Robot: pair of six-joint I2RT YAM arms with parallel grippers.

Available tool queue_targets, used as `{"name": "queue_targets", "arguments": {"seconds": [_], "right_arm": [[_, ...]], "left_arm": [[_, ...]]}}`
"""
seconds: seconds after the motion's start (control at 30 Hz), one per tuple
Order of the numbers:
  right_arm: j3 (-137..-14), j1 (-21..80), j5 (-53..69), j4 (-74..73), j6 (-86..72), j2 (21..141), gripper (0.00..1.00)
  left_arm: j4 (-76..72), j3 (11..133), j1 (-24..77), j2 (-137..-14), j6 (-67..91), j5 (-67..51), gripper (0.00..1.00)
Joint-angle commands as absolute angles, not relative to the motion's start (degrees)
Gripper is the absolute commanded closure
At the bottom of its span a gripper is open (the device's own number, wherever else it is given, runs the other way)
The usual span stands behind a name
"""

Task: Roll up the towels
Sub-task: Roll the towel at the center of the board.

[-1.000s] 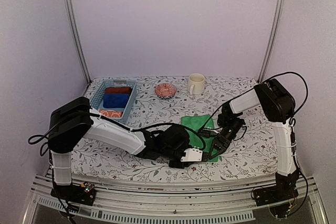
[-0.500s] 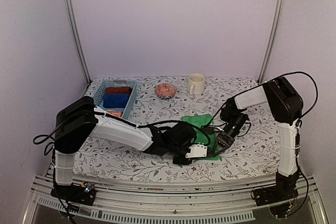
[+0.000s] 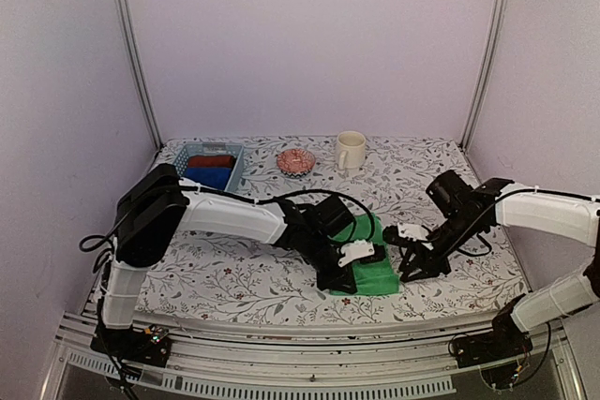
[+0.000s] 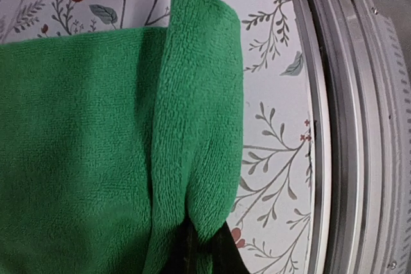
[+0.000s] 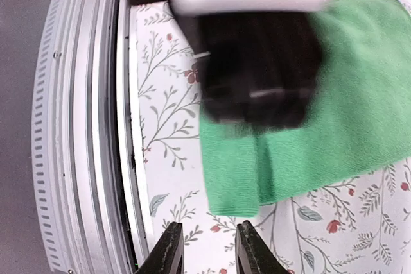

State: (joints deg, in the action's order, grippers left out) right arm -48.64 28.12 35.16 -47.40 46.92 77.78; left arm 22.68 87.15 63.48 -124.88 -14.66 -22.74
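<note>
We see the green towel (image 3: pixel 373 269) low in the middle of the top view, lying on the flower-printed table (image 3: pixel 234 278) close to its front edge. In the left wrist view the towel fills the left half of the frame. One of its edges is turned over into a thick fold that runs from top to bottom through the middle.

The left gripper (image 3: pixel 341 280) reaches in from the left of the top view onto the towel's left end. In its own camera its dark fingers (image 4: pixel 192 255) show at the bottom edge, pressed together on the lower end of that fold.

The right gripper (image 3: pixel 409 272) stands just right of the towel. In its own view its fingers (image 5: pixel 169 251) are a little apart with only printed cloth between them. The towel lies above them, partly hidden by the blurred dark body of the other gripper, and a metal rail (image 5: pixel 83 126) runs down the left.

Toward the upper left of the top view a blue basket (image 3: pixel 237 158) holds a blue roll (image 3: pixel 211 176) and a dark red roll (image 3: pixel 214 162). A small patterned bowl (image 3: pixel 296 160) and a cream mug (image 3: pixel 351 150) stand at upper centre.
</note>
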Motion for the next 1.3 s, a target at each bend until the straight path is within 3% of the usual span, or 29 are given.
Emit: {"name": "queue_targets", "arguments": {"seconds": [0.0,0.23,0.53,0.77,0.83,1.03,1.27], "right_arm": [[-42.6,35.8,25.4,-36.1,46.2,72.2,0.68],[-39.5,45.8,18.2,-26.7,44.3,69.3,0.59],[-40.1,51.0,13.1,-21.4,43.1,80.6,0.58],[-40.7,51.5,14.5,-23.5,41.5,82.7,0.58],[-40.7,51.5,13.7,-24.1,41.2,84.0,0.61],[-40.8,51.0,16.9,-27.4,40.5,85.0,0.91],[-45.7,42.5,33.1,-37.9,45.4,91.2,0.96]], "left_arm": [[27.8,88.7,60.0,-129.8,-3.8,-40.7,1.00],[23.4,88.4,57.9,-131.4,3.6,-47.1,1.00],[22.9,88.0,57.4,-131.7,4.1,-47.2,1.00],[22.2,87.2,56.7,-131.8,4.7,-47.2,1.00],[21.8,86.7,56.5,-131.7,5.1,-47.2,1.00],[19.3,84.0,55.2,-130.5,7.1,-48.8,1.00],[15.9,80.5,53.4,-128.4,9.3,-49.3,1.00]]}}
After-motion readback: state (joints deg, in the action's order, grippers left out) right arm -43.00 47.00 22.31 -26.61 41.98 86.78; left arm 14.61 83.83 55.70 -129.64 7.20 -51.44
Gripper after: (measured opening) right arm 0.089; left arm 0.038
